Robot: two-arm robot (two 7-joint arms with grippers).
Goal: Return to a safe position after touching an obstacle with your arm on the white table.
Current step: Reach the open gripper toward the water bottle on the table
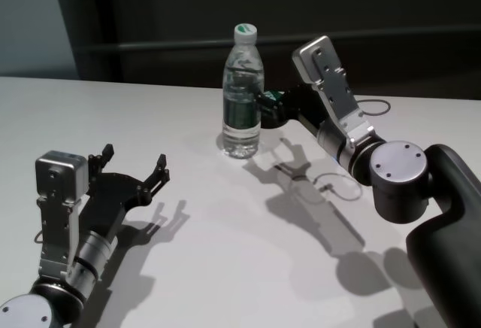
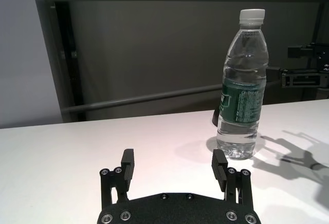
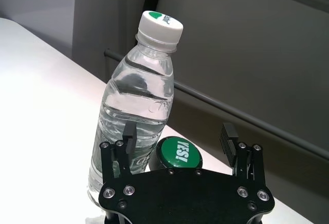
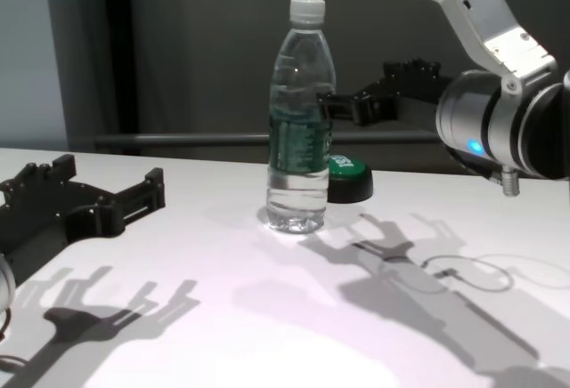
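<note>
My right gripper (image 1: 264, 107), jaws apart, hangs right beside the upright bottle (image 1: 242, 95) on the worktop (image 1: 225, 253); retreating is what's left. Left gripper (image 1: 134, 168) idles open, well apart.

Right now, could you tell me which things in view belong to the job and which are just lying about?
Part of the job:
- water bottle, upright
- white table
- right gripper, open, raised beside the bottle

Lying about:
- green-topped button, behind the bottle
- left gripper, open, idle near the table's near left
</note>
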